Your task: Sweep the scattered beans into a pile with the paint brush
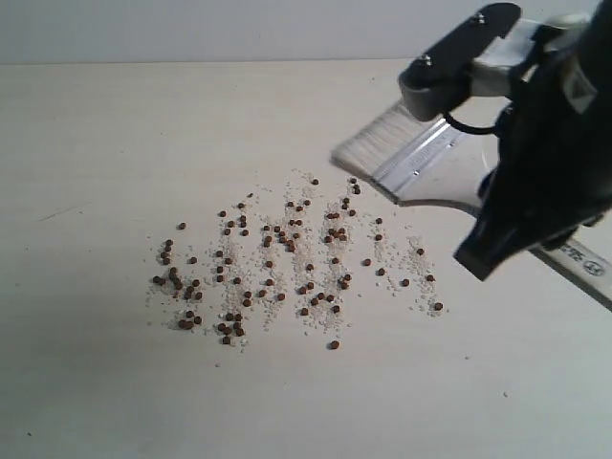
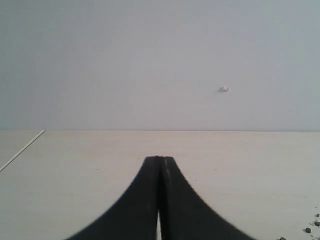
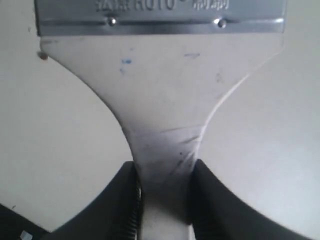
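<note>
the right tool (image 3: pixel 162 186) grips the brush (image 1: pixel 411 153) by its handle, bristles out ahead of it at the edge of the beans (image 1: pixel 287 268), which lie spread across the worktop (image 1: pixel 96 143) unpiled, so the sweeping looks all to do, and the left tool (image 2: pixel 160 200) sits closed and empty.

pale tabletop (image 1: pixel 115 382), fine whitish crumbs (image 1: pixel 287 277) strewn on it, grey wall (image 2: pixel 125 60) with white speck (image 2: pixel 224 89)

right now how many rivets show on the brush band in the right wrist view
2: one rivet and a second rivet, either side of the middle of the metal band of the paint brush, along its handle-side edge. The band runs off frame; more may be hidden.
</note>
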